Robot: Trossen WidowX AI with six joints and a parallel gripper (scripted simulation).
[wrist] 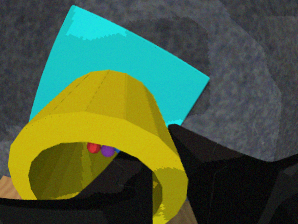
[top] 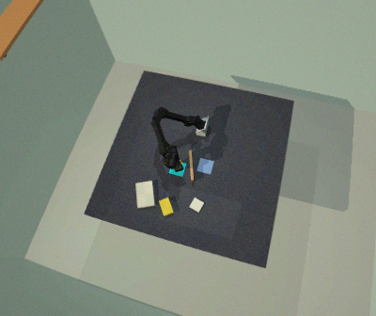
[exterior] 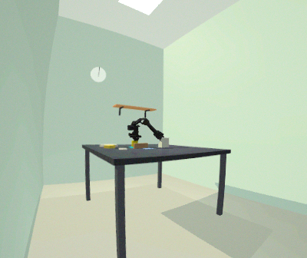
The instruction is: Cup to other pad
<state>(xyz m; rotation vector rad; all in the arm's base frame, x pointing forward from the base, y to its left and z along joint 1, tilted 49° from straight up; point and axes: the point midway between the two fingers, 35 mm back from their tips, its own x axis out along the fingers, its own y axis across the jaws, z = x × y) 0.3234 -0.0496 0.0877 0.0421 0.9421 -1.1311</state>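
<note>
The cup (top: 181,163) (exterior: 134,142) (wrist: 107,95), yellow and wide-mouthed, is hanging or standing at the cyan pad; whether its bottom is touching the pad cannot be told. Going left to right in the top view, an orange wall shelf (top: 12,25) (exterior: 135,107) is jutting out at the upper left, and a cream slab (top: 145,194) is lying flat on the dark table (top: 250,141) (exterior: 166,153). Beside the slab a yellow block (top: 165,207) (exterior: 110,146) is resting. Next, the black arm (top: 160,114) (exterior: 146,121) is bending over toward the cyan pad (top: 177,172) (exterior: 131,147) (wrist: 110,55), where its gripper (top: 179,166) (exterior: 134,140) (wrist: 157,135) is partly covering the pad from above. The jaws are standing nearly shut, pinching the cup's wall, one finger reaching inside the mouth and the other pressing outside. In the wrist view a red marble (wrist: 93,147) and a purple marble (wrist: 107,150) are lying inside the cup, with a sliver of blue showing beside them. A wooden bar (top: 192,165) (exterior: 140,146) is standing between the cyan pad and the blue pad (top: 206,165) (exterior: 148,148). A small white piece (top: 196,205) (exterior: 123,148) is lying nearer the bottom of the top view, while a pale box-like piece (top: 201,133) (exterior: 163,143) is standing at the arm's far end, and the blue pad is lying farthest right.
</note>
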